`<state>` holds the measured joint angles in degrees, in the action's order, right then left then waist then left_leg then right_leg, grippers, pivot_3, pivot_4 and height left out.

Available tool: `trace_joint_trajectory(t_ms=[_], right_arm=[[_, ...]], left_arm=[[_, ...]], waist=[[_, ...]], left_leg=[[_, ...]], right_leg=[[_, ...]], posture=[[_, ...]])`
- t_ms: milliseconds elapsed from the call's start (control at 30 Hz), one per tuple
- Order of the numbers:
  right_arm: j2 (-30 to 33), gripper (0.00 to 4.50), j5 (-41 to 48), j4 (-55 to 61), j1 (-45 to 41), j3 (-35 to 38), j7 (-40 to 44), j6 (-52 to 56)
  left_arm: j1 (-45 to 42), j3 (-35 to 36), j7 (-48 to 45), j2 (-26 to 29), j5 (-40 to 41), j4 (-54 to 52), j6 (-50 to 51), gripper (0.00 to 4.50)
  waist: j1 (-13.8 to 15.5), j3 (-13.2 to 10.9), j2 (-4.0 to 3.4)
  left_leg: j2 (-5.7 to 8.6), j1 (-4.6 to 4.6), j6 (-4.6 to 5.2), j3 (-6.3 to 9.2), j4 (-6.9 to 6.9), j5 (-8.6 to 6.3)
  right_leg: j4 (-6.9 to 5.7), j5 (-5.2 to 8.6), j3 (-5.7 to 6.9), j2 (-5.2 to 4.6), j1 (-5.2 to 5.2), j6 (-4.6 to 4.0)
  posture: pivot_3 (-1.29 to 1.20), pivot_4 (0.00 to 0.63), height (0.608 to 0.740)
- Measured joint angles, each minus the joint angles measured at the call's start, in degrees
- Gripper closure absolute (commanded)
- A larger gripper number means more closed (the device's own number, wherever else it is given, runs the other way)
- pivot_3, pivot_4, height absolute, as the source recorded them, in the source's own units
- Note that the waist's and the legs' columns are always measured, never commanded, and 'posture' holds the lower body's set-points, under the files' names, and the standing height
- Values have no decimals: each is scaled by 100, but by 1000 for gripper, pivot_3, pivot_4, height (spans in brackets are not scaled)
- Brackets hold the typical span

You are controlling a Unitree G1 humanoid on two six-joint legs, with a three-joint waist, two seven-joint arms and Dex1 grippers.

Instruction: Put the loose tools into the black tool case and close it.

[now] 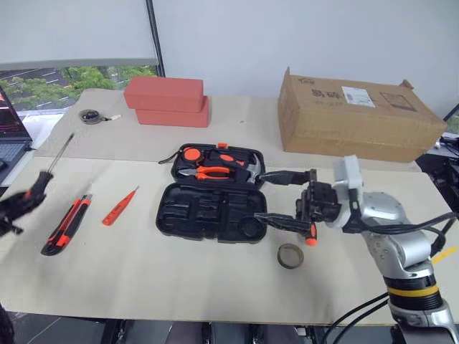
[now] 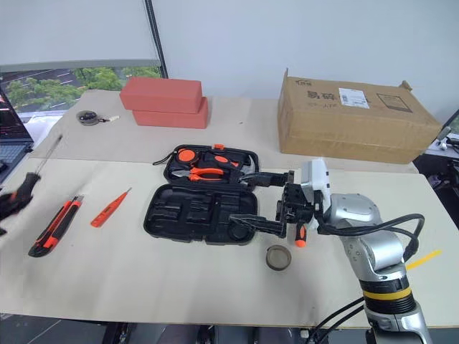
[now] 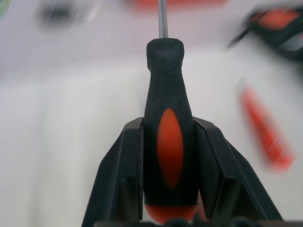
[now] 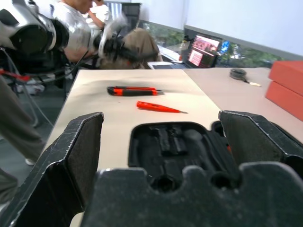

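Clamped between my left gripper's (image 3: 170, 156) two black fingers (image 3: 124, 170) is one black-and-orange screwdriver (image 3: 168, 127), handle seated deep between the pads and the steel shaft running out past them; from the head views that hand sits off at the table's left edge with the tool raised clear of the surface, so I read this as the carry toward the case, not yet a placement; my right gripper (image 1: 284, 199) hangs level at the right side of the black tool case (image 1: 211, 193), jaws spread wide with nothing between them, one finger by the lid half and one by the tray half; working outward, the case lies open flat on the table (image 1: 143, 279), its far half carrying orange-handled pliers (image 1: 211, 172) and a hammer, its near half showing bare moulded recesses, so as far as I can see none of the loose tools is in yet; the small grey tape roll (image 1: 290, 255) lies just in front of the case's right corner, and something with an orange tip (image 1: 311, 239) shows under my right gripper, possibly the second screwdriver, though I cannot tell; left of the case lie the slim orange tester screwdriver (image 1: 119, 206) and, further left, the orange-black utility knife (image 1: 67, 224), both well apart from it; by my judgement the job is barely started: one tool in hand, the rest to fetch, then the lid to fold over and latch.
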<state>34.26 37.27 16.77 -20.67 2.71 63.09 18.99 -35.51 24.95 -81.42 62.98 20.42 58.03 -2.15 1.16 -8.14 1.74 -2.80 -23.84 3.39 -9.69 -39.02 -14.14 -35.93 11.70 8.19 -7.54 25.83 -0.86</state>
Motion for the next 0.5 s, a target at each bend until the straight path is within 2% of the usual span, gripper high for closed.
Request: trace_joint_trajectory(t_ms=[100, 200, 300, 500], right_arm=[[74, 0, -17, -92, 82, 131, -7, -37], [80, 0, -41, -162, 187, 182, -65, -40], [163, 0, -137, -172, 435, 372, -188, -102], [231, 0, -301, -37, 1084, 704, -448, -227]], left_arm=[[-415, -505, -321, -314, -15, -1071, 201, 3521], [-592, -1189, -576, -818, -199, -1596, 112, 3521], [-1181, -1992, -808, -1505, -628, -1491, -269, 3521], [-2121, -3074, -1065, -2277, -1378, -759, -1441, 3521]], waist=[[-32, 7, -27], [-53, 10, -32], [-59, 5, -24], [-96, 6, -25]], left_leg=[[9, 10, 17, -2, 0, 0], [14, 15, 57, -5, 0, 26], [5, 8, 53, 0, -5, 35], [2, 13, 53, 3, -4, 36]], right_leg=[[0, 0, -6, -1, -56, 4], [-10, 3, -5, 15, -60, 3], [-7, 10, 11, 35, -61, 13], [-9, 12, 5, 36, -64, 14]], posture=[[0, 150, 712], [0, 150, 712], [0, 150, 712], [0, 150, 712]])
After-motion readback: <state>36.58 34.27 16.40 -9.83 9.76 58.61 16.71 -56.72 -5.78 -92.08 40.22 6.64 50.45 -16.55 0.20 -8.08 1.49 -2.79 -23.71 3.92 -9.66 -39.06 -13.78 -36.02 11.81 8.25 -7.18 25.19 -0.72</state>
